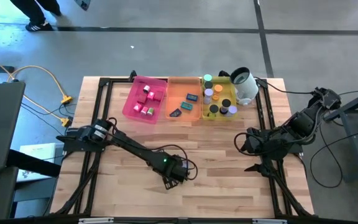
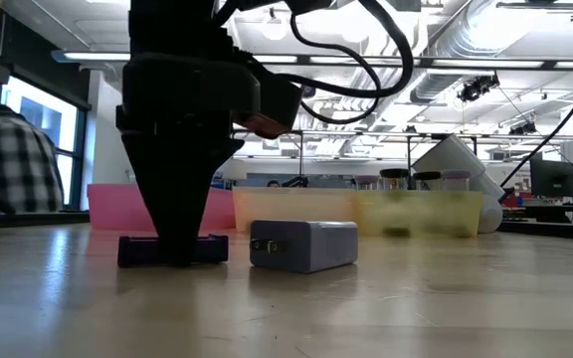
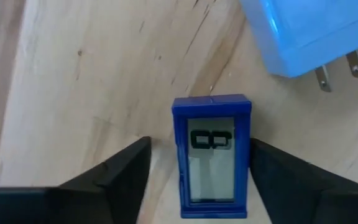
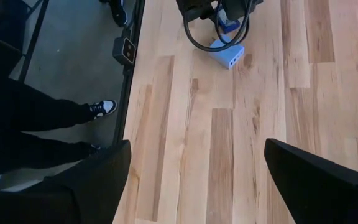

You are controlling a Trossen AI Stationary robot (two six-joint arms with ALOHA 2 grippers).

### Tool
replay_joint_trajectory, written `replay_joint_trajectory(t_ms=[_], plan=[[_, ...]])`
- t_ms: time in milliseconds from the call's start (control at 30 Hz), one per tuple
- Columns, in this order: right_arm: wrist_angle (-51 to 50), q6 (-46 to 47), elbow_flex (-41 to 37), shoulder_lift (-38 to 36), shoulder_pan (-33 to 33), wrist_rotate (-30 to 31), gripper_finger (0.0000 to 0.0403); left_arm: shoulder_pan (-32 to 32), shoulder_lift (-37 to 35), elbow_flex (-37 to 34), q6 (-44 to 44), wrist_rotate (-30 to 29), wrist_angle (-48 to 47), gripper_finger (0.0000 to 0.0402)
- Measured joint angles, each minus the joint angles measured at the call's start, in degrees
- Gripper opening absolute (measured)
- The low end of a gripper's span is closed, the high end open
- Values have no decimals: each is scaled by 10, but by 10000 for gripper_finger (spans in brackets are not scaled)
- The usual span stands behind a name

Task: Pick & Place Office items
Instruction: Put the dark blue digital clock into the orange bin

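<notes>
Left claw [image 3: 199, 171] wide, straddling blue flat rectangle [image 3: 211, 155]; plug block [image 3: 309, 31] cut off; right claw [image 4: 197, 180] wide, empty.

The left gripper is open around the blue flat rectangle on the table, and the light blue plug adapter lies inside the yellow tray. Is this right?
Not quite. The left gripper is open around the blue flat rectangle, but the plug adapter lies on the table beside it, as the low view shows.

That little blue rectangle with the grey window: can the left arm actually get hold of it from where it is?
Probably yes. The left gripper is open, one finger on each side of the blue rectangle, nothing between. The pale blue plug adapter lies clear of them.
</notes>
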Motion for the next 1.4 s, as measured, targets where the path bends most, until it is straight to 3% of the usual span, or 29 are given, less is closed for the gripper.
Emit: replay_joint_trajectory(t_ms=[300,700,967,1100,1400], plan=[[0,-2,0,0,0,-1,357,-4,1,0,-23,5,3,131],[0,-3,0,0,0,-23,357,-2,-29,-5,-49,35,-11,145],[0,-15,0,0,0,-26,357,5,-142,-2,-45,-40,-13,149],[0,-31,0,0,0,-17,357,37,-197,-2,-9,-70,-28,150],[19,-107,0,0,-19,65,357,171,-270,-2,158,-63,-26,151]])
